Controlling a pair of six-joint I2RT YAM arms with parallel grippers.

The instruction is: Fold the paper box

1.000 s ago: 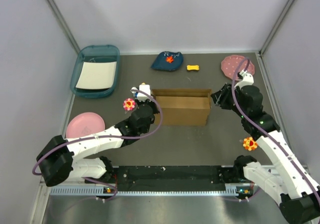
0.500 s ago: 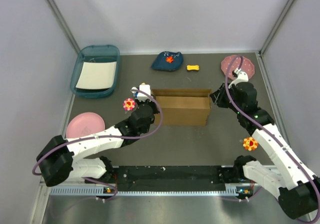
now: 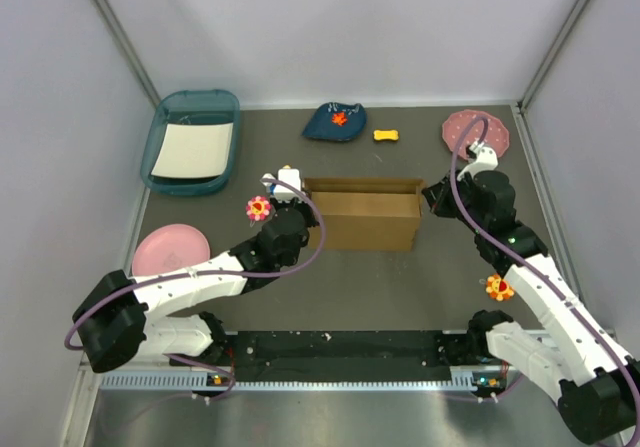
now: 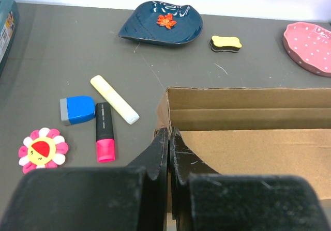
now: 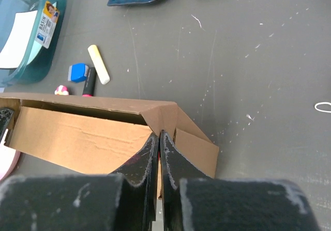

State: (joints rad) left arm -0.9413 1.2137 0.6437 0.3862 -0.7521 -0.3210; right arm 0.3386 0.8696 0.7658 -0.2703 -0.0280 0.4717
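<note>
Brown paper box open-topped, walls up; left pincer pinching its left end wall, right pincer pinching its right end wall (both almost fully closed on cardboard).

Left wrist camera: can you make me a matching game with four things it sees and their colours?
Things:
1. paper box
2. leaf-shaped dish
3. dotted plate
4. chalk-like stick

Colours:
A. pale yellow
B. brown
C. pink
D. dark blue

Right pairs: 1-B, 2-D, 3-C, 4-A
</note>
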